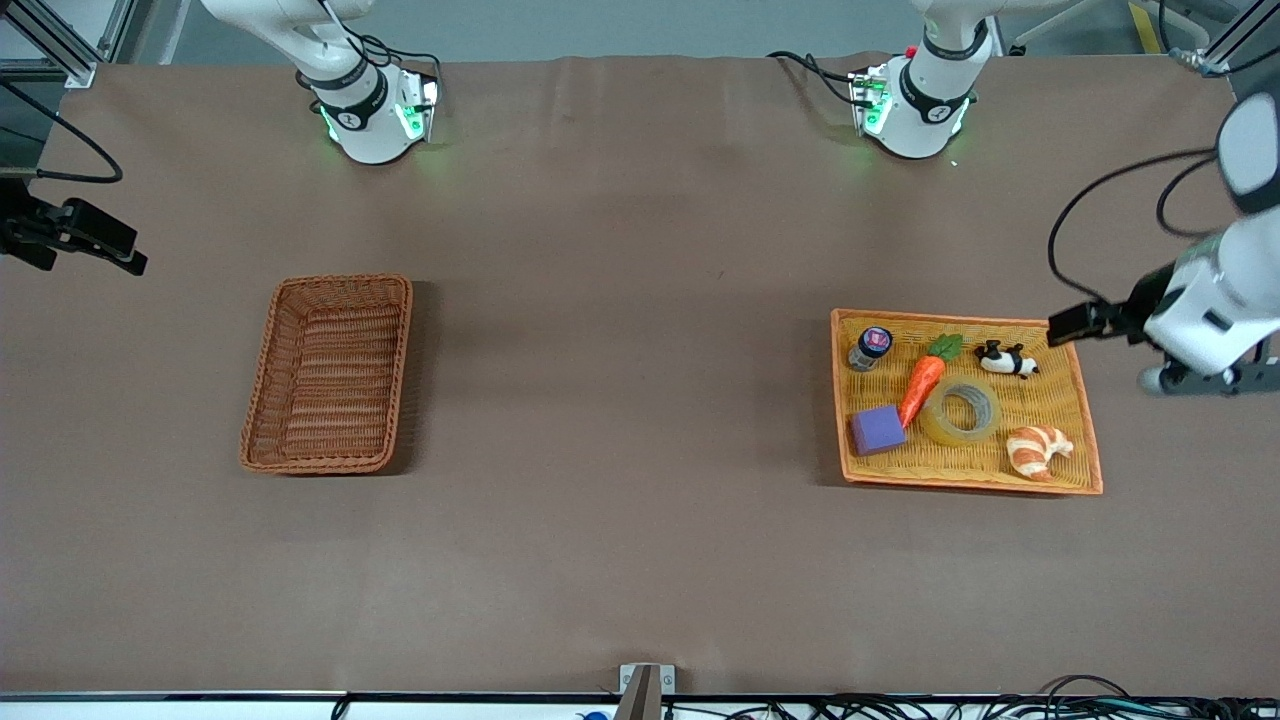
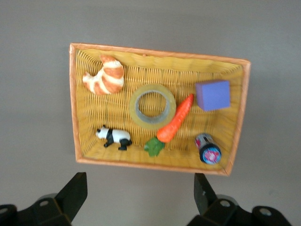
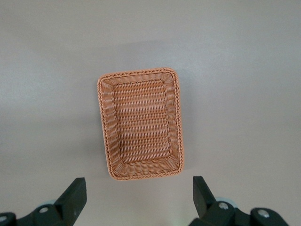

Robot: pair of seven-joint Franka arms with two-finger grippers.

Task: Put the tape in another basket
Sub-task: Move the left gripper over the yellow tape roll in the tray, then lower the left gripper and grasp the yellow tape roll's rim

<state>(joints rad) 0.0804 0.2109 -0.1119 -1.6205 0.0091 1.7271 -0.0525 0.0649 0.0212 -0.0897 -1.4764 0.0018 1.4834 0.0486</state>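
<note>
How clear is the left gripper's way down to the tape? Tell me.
Probably clear. The left gripper is open, up beside the orange-yellow basket; the tape lies flat and uncovered, though the carrot touches its rim.

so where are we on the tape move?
Nothing done yet. The tape lies in the orange-yellow basket beside the carrot. The reddish-brown basket holds nothing. Both the left gripper and right gripper are open and hold nothing. Pick, carry and drop all remain.

A robotics lab: two white robot arm bases (image 1: 370,110) bolted to a brown-covered table (image 1: 620,450), aluminium framing (image 1: 60,45) at the corner, loose cables (image 1: 1000,708) along the edge.
</note>
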